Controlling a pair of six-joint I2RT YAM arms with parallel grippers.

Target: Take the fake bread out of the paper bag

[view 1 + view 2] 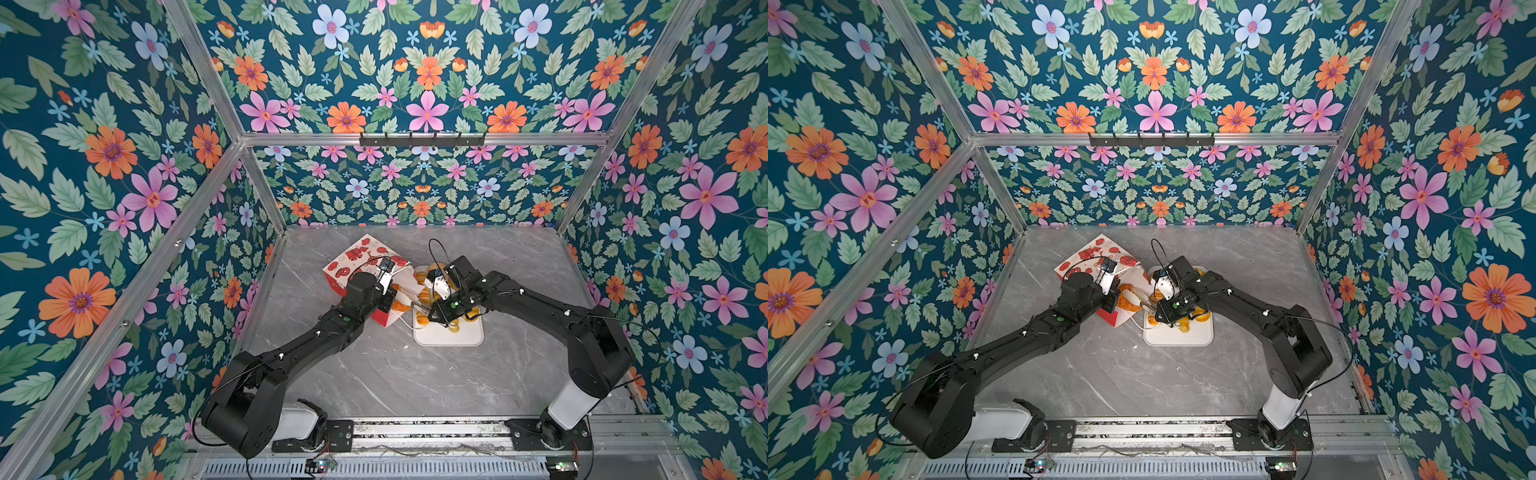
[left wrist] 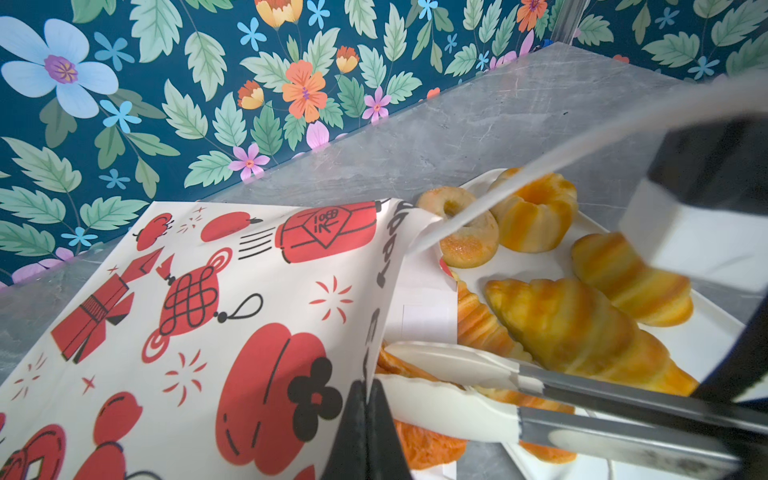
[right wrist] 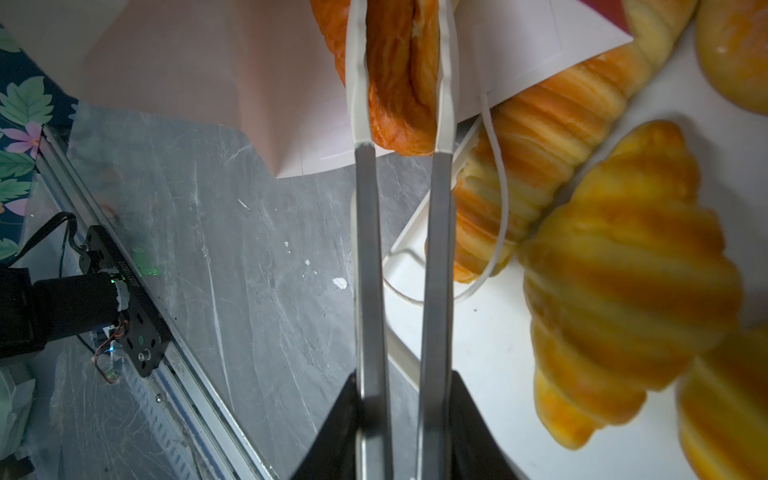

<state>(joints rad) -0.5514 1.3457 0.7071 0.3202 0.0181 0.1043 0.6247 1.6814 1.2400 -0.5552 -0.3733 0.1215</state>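
- The right gripper is closed on the two metal arms of a pair of tongs, pressing them close together.
- The white tips of the tongs clamp an orange-brown croissant from both sides. This piece of the fake bread sits at the mouth of the paper bag, over the bag's plain white inner paper.
- The left gripper is pinched tight on the rim of the paper bag, right beside that mouth and next to the tong tips.
- The bag lies on its side on the grey table, printed face up, with its mouth towards the white tray.
- The bag's lip overlaps one end of a long ridged loaf, which lies along the tray's edge nearest the bag.
- More fake bread lies on the tray: a ring bagel, a pumpkin-shaped bun touching it, and two yellow croissants side by side.
- One white cord handle lies slack across the loaf and onto the tray.
- A second cord, blurred, stretches from the bag's rim past the bagel and out of the left wrist view.
- In both top views the two arms meet over the bag mouth and the tray, hiding much of the bread.
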